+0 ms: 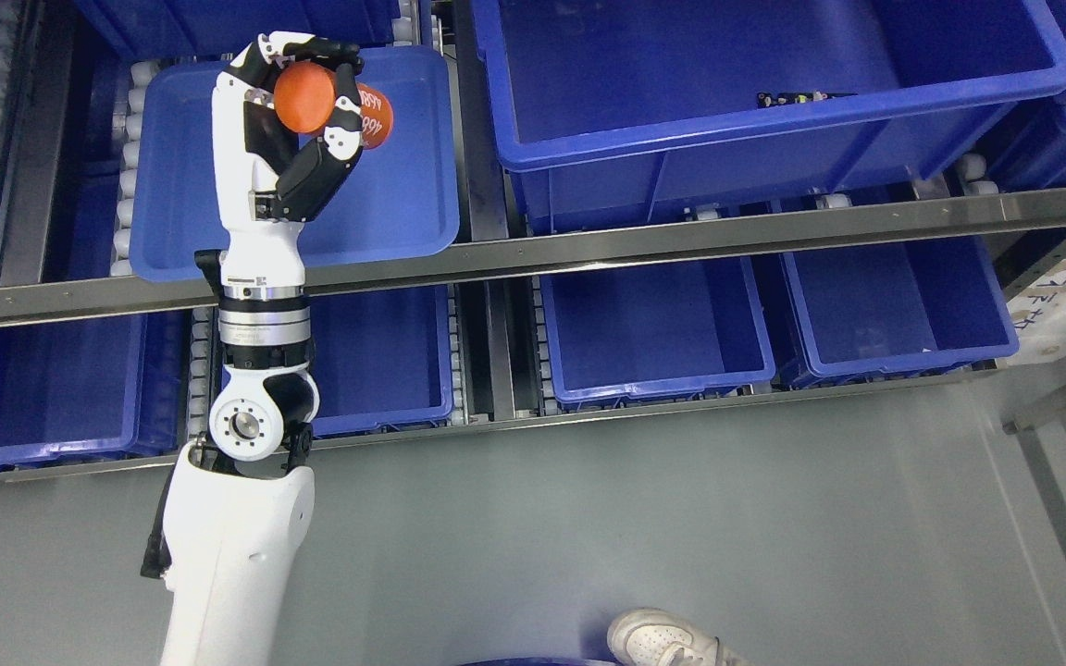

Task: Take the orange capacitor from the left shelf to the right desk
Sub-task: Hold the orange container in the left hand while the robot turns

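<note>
I see my left hand [297,120] raised over the shallow blue tray [403,213] on the upper shelf rail [681,242], its fingers [346,111] curled tight around the orange capacitor [325,100], which sits in the palm clear of the tray floor. Deep blue bins [774,102] fill the racks to the right. A white shoe [667,640] pokes in at the bottom edge.

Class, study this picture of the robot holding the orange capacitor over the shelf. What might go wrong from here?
1. The left hand grips the round orange capacitor with its fingers wrapped around it; it may slip into the blue tray below.
2. Pulling back, the forearm could catch the metal shelf rail.
3. A person's shoe on the floor is near the robot's path.
</note>
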Controlling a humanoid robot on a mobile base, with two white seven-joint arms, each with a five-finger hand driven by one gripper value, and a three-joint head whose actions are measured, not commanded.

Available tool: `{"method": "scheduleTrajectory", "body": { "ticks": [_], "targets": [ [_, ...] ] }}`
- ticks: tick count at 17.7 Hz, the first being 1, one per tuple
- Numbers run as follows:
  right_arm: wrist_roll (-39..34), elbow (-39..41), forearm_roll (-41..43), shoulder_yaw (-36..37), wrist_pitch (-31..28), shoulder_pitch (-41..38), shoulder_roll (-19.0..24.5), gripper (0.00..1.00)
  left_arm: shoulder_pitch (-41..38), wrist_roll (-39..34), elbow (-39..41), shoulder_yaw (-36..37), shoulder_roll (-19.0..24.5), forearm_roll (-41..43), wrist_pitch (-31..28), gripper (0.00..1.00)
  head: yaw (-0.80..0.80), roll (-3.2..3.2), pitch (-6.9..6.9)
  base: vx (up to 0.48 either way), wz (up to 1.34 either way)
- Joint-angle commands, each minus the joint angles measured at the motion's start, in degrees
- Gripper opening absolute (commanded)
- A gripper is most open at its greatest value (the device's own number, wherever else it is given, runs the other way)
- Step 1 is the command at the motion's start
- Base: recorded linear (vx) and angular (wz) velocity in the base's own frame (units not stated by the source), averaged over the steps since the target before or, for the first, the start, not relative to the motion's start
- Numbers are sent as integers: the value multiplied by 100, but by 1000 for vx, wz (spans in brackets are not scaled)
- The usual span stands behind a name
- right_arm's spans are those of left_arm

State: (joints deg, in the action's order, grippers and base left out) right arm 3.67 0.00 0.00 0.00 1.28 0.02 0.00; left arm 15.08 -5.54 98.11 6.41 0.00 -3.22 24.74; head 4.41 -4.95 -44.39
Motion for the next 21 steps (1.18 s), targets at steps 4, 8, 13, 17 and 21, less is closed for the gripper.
{"method": "scheduleTrajectory", "body": {
  "ticks": [4, 8, 13, 17, 21],
  "targets": [
    [-6, 100, -18, 105, 4, -134, -100, 100, 56, 9, 51, 70, 100, -90, 794, 2, 0, 0, 0, -3, -179],
    [-6, 100, -18, 97, 4, -134, -100, 100, 144, 9, 60, 220, 100, -108, 1138, 2, 0, 0, 0, -8, -333],
    [-6, 100, -18, 97, 4, -134, -100, 100, 231, 9, 60, 684, 100, -152, 1366, 2, 0, 0, 0, 23, -659],
    [3, 100, -18, 97, 4, -134, -100, 100, 478, 9, 60, 1019, 100, -214, 1516, 2, 0, 0, 0, 9, -456],
    [-6, 100, -18, 97, 4, -134, -100, 100, 513, 9, 51, 1423, 100, -284, 1482, 2, 0, 0, 0, 3, -518]
  ]
}}
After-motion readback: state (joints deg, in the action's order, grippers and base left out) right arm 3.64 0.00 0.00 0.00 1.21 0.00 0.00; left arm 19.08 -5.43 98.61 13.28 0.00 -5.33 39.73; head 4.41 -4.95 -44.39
